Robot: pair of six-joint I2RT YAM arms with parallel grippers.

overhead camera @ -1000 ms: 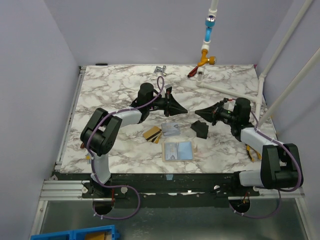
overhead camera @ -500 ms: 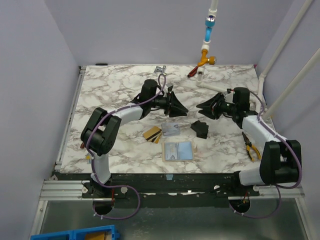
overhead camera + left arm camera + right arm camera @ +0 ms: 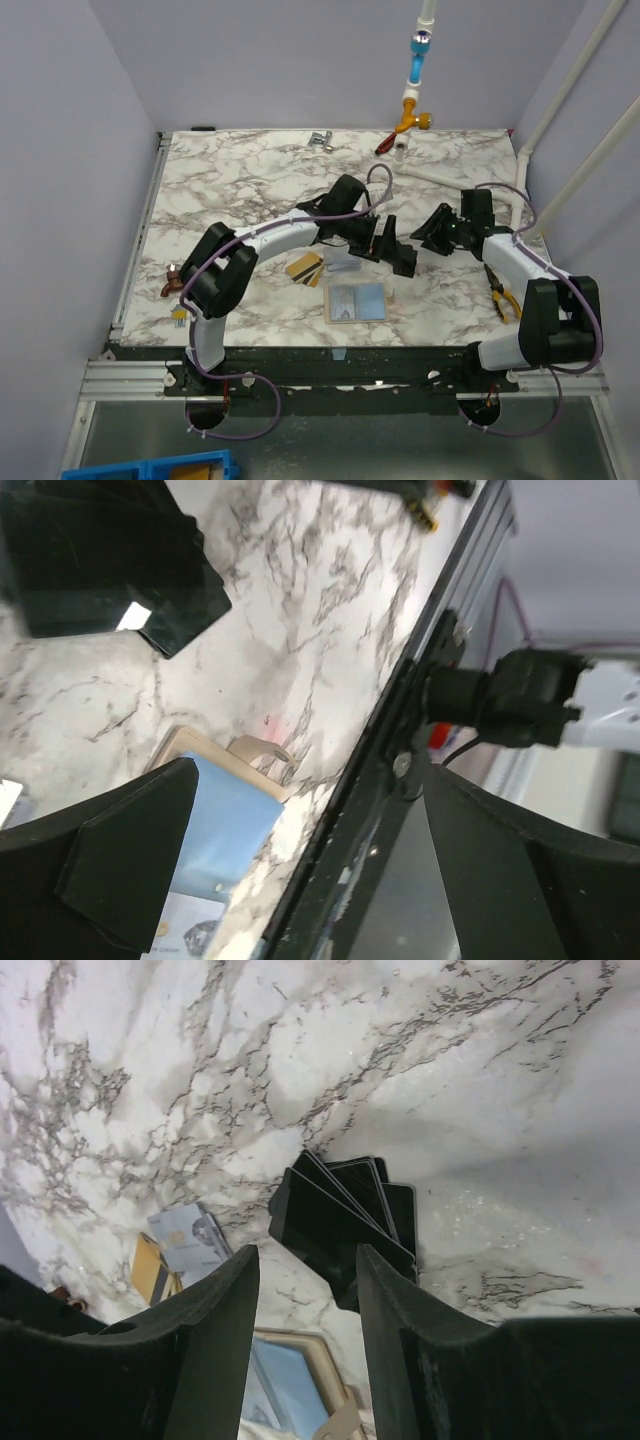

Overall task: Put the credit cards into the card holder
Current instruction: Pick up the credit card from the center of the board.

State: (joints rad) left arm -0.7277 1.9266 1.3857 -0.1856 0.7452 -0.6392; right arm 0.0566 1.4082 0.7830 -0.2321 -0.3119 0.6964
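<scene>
Card holder (image 3: 338,313): flat on the near-centre surface (image 3: 230,180), same spot as a second ago. A pale blue card lies on or in it; cannot tell which.

Credit cards: gold ones (image 3: 303,268) fanned just left of the holder, a pale one (image 3: 343,266) beside them, partly under the left arm. None has shifted.

Black fanned stack (image 3: 403,260): just behind and right of the holder, unmoved.

Changes:
- Left pincer (image 3: 385,243) has swung in from farther back on the surface and now hangs over the gap between the stack and the holder. Its jaws have gone from shut to fully spread. The wrist view shows nothing between them, only the holder's corner below.
- Right pincer (image 3: 425,235) has pulled back a little to the right of the stack. Jaws have gone from shut to part-way open, empty, aimed at the stack.

Reading: no card loose on the surface is gripped yet. Both arms look to be setting up a first pick, so the loading has still to begin.
</scene>
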